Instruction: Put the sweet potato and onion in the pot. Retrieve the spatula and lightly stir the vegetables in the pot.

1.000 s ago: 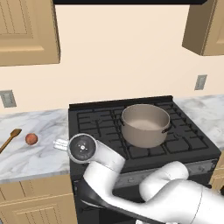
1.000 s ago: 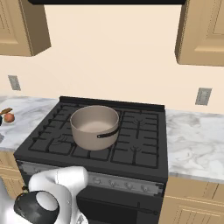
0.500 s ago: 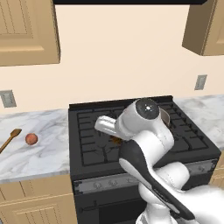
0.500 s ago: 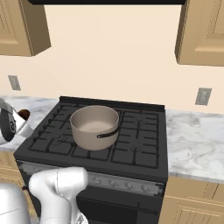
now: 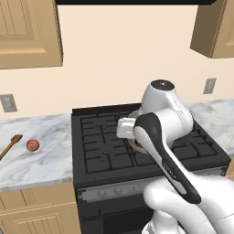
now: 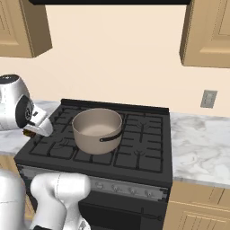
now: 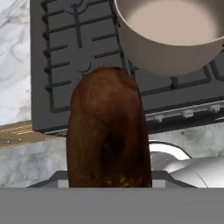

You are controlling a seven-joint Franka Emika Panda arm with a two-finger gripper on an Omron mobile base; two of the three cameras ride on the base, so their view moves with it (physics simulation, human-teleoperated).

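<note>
Hand view shows the gripper [image 7: 109, 181] clamped on the sweet potato [image 7: 108, 135], above the stove's [image 7: 65, 57] front edge, beside the pot [image 7: 170, 39].

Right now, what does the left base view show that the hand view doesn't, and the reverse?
Left base view alone: the onion and the spatula lying apart on the counter left of the stove. Hand view alone: the sweet potato held close to the camera, and the pot's pale inside, with nothing in it. Shared: the stove's black grates.
</note>
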